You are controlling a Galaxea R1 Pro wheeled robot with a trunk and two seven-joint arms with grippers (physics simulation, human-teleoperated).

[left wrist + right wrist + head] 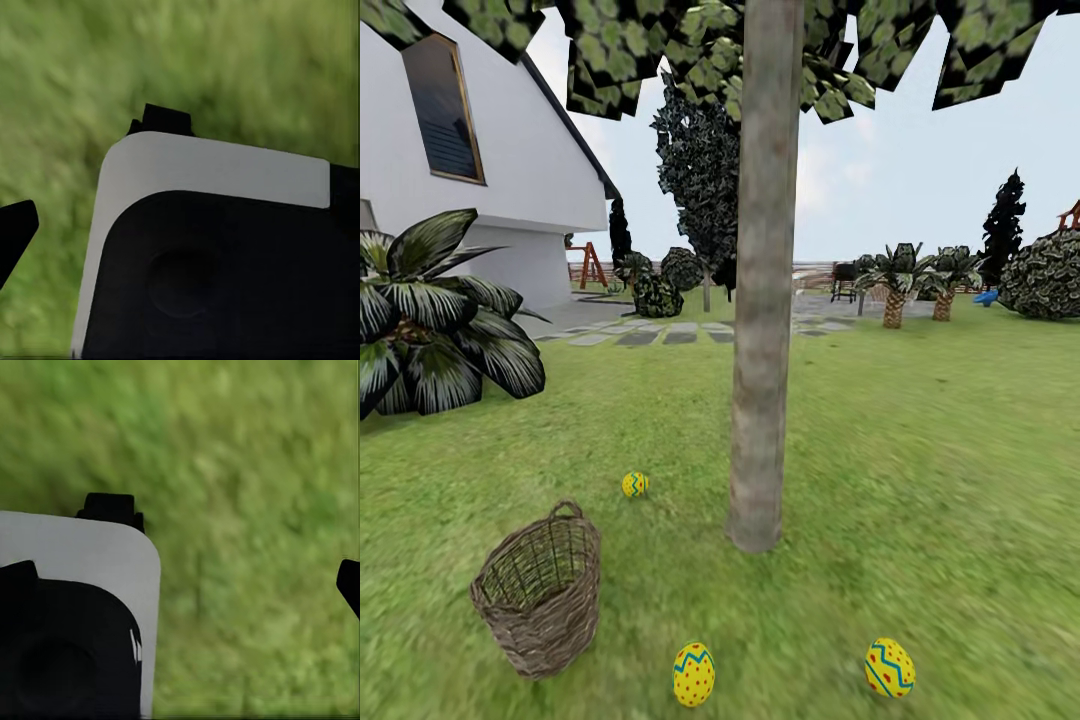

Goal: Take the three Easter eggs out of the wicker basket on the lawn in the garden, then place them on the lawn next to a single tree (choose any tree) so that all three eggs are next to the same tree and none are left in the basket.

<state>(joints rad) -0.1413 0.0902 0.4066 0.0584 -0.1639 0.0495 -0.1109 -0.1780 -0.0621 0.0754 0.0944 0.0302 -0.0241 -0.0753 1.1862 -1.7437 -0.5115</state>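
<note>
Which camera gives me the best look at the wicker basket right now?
The head view: the wicker basket stands whole on the lawn, left of the tree, its opening visible and apparently empty. Both wrist views give blurred grass and parts of the robot's own body, nothing of the basket.

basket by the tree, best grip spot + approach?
Grip the wicker basket by its thin arched handle at the far rim. It stands upright and open, its mouth looking too wide to span, so come down from above and close the gripper across the arch, probably away from the tree.
</note>
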